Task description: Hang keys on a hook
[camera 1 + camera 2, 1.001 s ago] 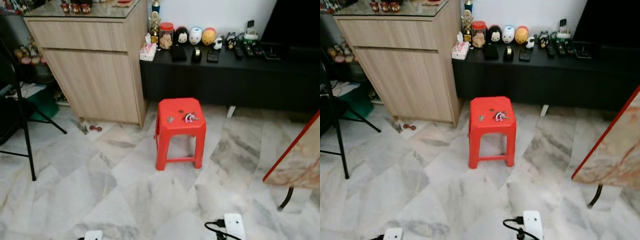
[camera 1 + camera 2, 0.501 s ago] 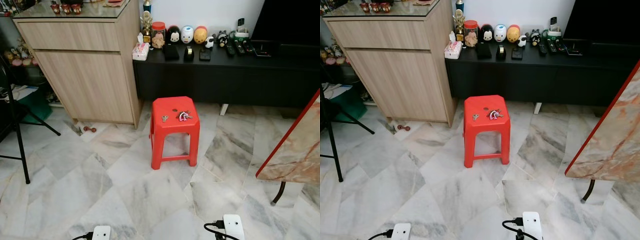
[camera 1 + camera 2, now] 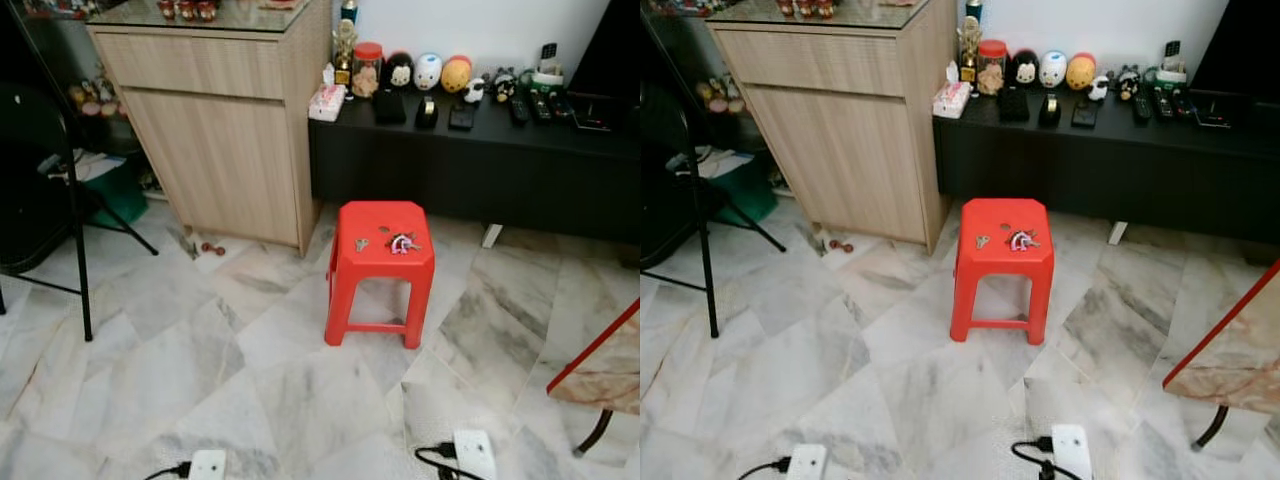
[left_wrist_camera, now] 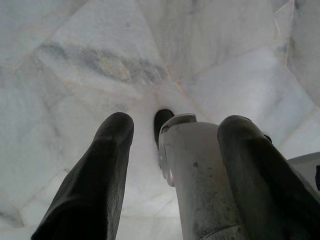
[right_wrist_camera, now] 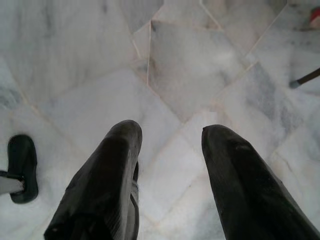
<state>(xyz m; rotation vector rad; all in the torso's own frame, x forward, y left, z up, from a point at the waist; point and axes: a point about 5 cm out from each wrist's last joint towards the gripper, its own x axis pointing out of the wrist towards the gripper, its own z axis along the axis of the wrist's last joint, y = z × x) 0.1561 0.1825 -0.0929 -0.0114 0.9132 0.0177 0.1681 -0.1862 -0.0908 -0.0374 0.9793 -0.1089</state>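
Ahead of you, taking the red stool (image 3: 381,250) as the landmark: to its left stands the wooden cabinet (image 3: 228,120), behind it runs the black bench (image 3: 470,160), and the keys (image 3: 402,243) lie on the stool's seat, just right of a single small key (image 3: 361,244). Your left gripper (image 4: 175,145) hangs with its fingers spread apart over the marble floor (image 3: 200,370), holding nothing. Your right gripper (image 5: 170,150) likewise hangs released over the floor, well away from the stool.
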